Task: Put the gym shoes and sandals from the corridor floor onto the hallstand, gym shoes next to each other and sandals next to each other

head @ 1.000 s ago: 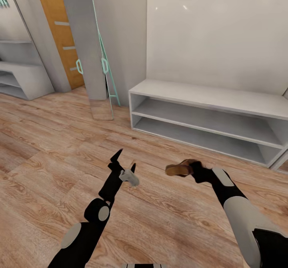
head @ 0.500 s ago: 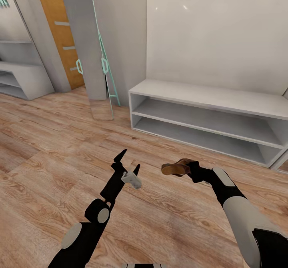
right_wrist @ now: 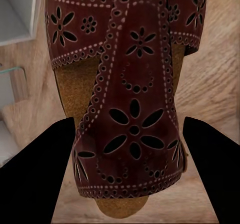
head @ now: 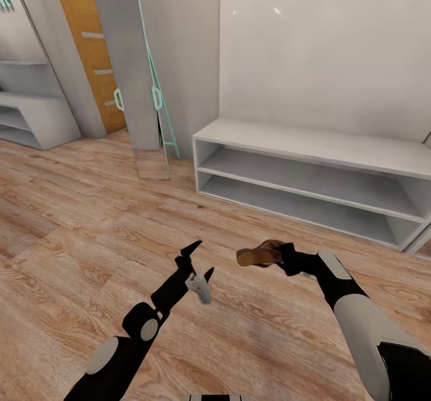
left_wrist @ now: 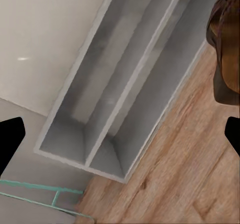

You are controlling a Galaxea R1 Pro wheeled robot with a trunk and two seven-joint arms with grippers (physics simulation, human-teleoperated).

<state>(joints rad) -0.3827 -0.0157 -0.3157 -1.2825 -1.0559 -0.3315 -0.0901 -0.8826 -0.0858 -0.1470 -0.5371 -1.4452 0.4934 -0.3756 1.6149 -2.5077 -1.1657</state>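
Since a second ago your right end effector (head: 280, 256) has carried the brown leather sandal (head: 258, 254) leftward; it stays clamped on it above the wood-plank floor (head: 72, 221). Your left end effector (head: 200, 261) hangs unclenched, empty. At two o'clock stands the pale grey-white shoe rack (head: 311, 176).

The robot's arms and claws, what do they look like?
Both arms are matte black with pale grey-white shell panels and round grey joint caps. The left gripper ends in two thin, pointed black fingers, with a small light-grey block at their base. The right gripper is black too, its fingers plain dark wedges. No cables or markings visible.
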